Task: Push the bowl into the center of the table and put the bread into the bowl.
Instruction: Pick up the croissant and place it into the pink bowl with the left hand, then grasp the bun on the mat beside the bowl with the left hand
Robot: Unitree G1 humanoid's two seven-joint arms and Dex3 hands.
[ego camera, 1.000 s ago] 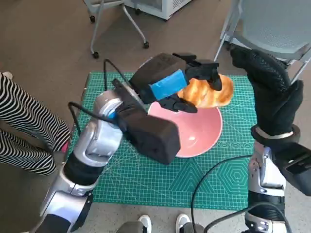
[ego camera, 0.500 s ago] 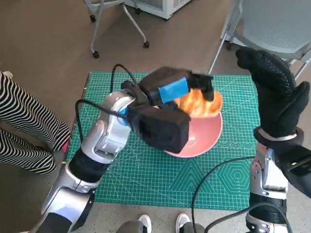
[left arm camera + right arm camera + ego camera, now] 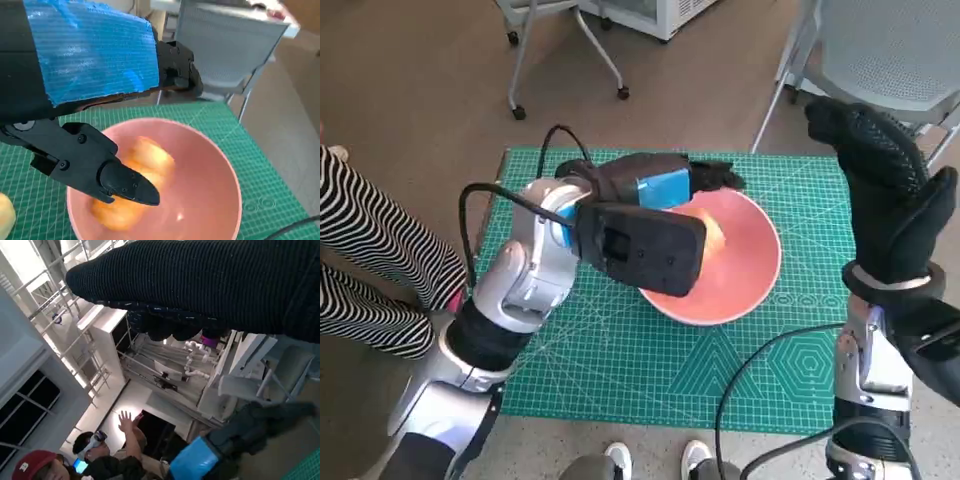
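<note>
The pink bowl (image 3: pixel 740 275) stands on the green mat (image 3: pixel 620 370), a little right of its middle. The golden bread (image 3: pixel 712 232) lies inside the bowl, mostly hidden in the head view by my left hand. The left wrist view shows the bread (image 3: pixel 142 167) resting on the floor of the bowl (image 3: pixel 210 180). My left hand (image 3: pixel 660 185) hovers over the bowl's far left rim with its fingers (image 3: pixel 175 67) spread apart and gripping nothing. My gloved right hand (image 3: pixel 885 185) is raised beside the table's right edge, open and holding nothing.
A person's striped legs (image 3: pixel 370 260) stand close to the table's left side, and shoes (image 3: pixel 695 458) show at the near edge. Chairs (image 3: pixel 890 50) stand behind the table. A pale yellow rounded thing (image 3: pixel 4 215) lies on the mat near the bowl. People (image 3: pixel 100 460) show in the right wrist view.
My left hand has come down with the bread and let it go; the bread now lies in the bowl. The right hand has stayed raised.
</note>
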